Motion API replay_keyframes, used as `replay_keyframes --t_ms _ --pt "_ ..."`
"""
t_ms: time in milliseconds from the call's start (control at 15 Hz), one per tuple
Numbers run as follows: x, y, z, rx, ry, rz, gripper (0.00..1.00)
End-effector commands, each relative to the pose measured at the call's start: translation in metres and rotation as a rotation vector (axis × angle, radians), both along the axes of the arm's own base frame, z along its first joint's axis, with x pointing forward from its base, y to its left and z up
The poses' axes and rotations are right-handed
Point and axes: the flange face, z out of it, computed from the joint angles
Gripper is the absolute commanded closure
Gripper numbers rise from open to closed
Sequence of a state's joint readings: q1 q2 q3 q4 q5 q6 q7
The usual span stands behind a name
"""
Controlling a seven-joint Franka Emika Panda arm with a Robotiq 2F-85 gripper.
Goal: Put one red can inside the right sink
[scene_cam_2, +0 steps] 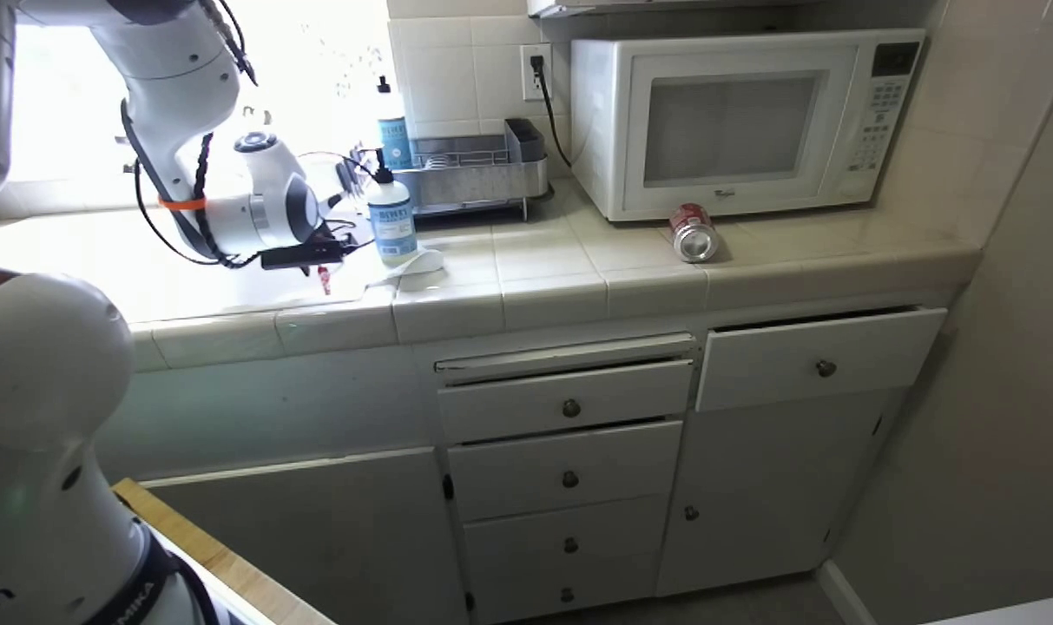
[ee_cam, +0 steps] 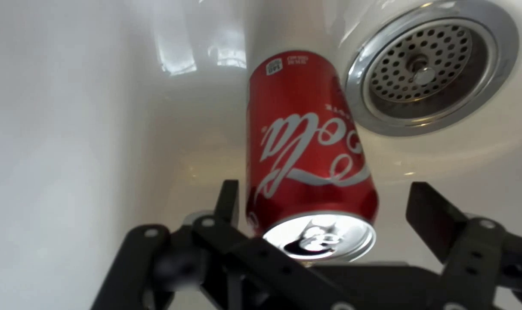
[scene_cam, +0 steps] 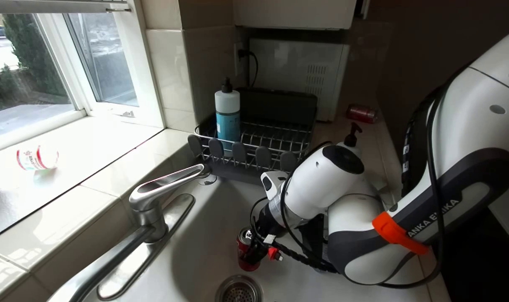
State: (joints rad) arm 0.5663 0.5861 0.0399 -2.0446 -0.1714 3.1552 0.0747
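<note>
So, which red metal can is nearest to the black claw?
The upright red can in the white basin, by the open claw; the other red can lies on the tiled counter by the white microwave.

Red can (scene_cam_2: pixel 693 227) on its side on the tiled counter (scene_cam_2: pixel 543 252), just in front of the white microwave (scene_cam_2: pixel 743 130).

I run a white arm (scene_cam: pixel 353 211) — charcoal panels (scene_cam: pixel 493 162), black cable (scene_cam: pixel 430 144); pale lettering (scene_cam: pixel 422 226) sits just beside its orange band (scene_cam: pixel 386 226); well apart from that band, my black gripper (ee_cam: pixel 325 202) shows round screws (ee_cam: pixel 208 222).
</note>
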Motion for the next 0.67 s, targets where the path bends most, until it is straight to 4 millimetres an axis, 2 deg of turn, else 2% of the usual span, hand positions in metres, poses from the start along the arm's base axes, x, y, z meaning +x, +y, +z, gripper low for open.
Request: replay_keyframes --t_ms 0,600 --pt "-0.025 0.009 0.028 -0.058 0.150 -0.083 0.00" --pt "-0.069 0.022 0.126 -0.185 0.386 -0.309 0.00"
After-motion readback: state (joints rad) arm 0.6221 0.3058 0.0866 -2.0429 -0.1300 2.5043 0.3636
